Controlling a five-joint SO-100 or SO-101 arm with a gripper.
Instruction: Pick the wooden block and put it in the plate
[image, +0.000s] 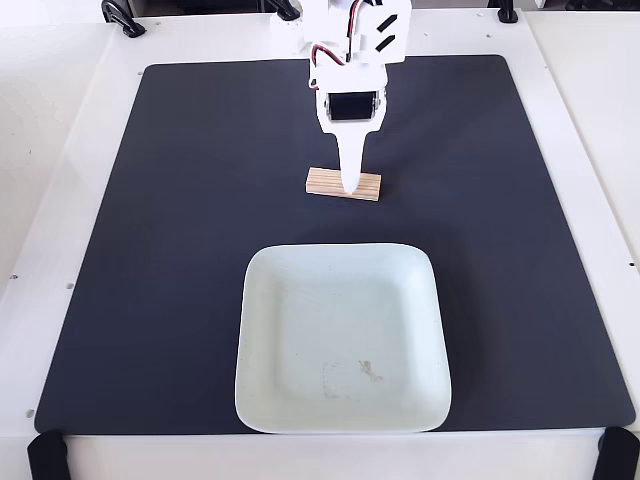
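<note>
black mat (180, 250) fills the table, plate (343, 338) sits near edge, empty, well apart from the block. wooden block (343, 185) lies flat at centre-far, long axis l-r. gripper (351, 183) is down over its middle, one white finger in front of it. for a good grab: pinch across the short width, centred, lift straight. can't tell jaw state, 2nd finger hidden; arm base cut off at top.
</note>
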